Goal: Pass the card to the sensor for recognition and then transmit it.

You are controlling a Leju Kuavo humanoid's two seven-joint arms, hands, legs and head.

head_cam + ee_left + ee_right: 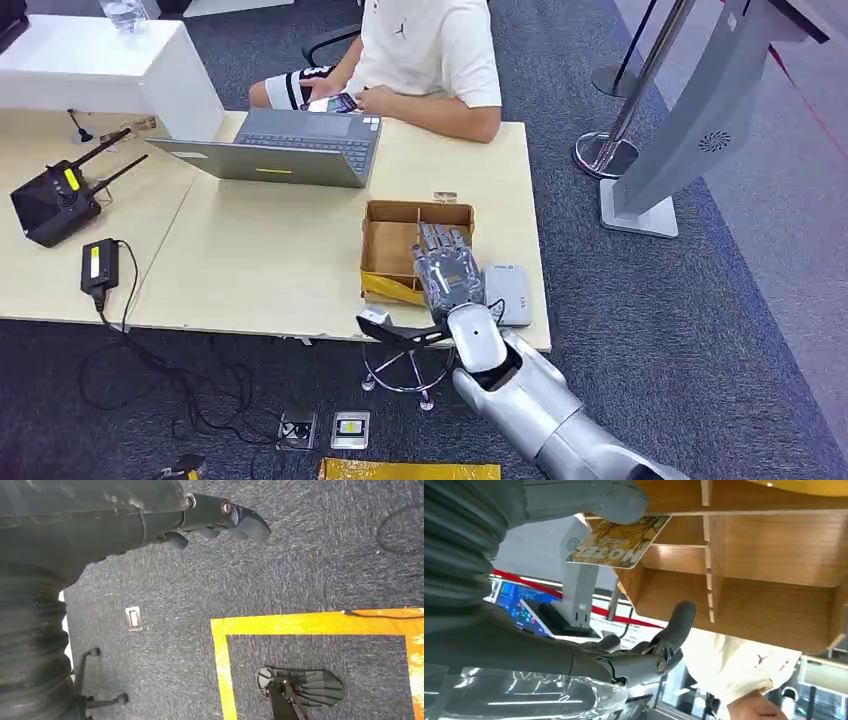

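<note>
**Q:** One container on the pale wooden table [260,270], then — what sits in it?

**A:** That open brown cardboard box with thin wooden dividers [392,232]. The right hand [447,268] is over and partly inside it, fingers pointing toward the far wall. In the right wrist view the compartments near the hand look bare but for a printed yellow-and-green card with white lettering [620,543] standing near the thick grey thumb [616,502], just behind the box's divider edge. The darker fingers [676,627] curl loosely below it, apart from the card.

**Q:** What lies beside the box?

**A:** A flat pale-grey sensor pad [508,293] rests just right of it, close to the table's right edge and touching the side of the hand in the head view.

**Q:** And the left hand?

**A:** The left hand [220,520] hangs over dark grey carpet [310,570], fingers drawn close together with nothing in them. Yellow floor tape [300,625] marks a rectangle below it.

**Q:** How much room around the box?

**A:** Bare tabletop stretches to the box's left. Farther back sits an open grey laptop [290,150], with a seated person in a white shirt [430,50] behind it. Well off to the left are a black device with antennas [55,200] and a black power brick [100,265]. Right of the table stands a grey slanted kiosk stand [690,130] on the carpet, near a chrome post base [605,155].
</note>
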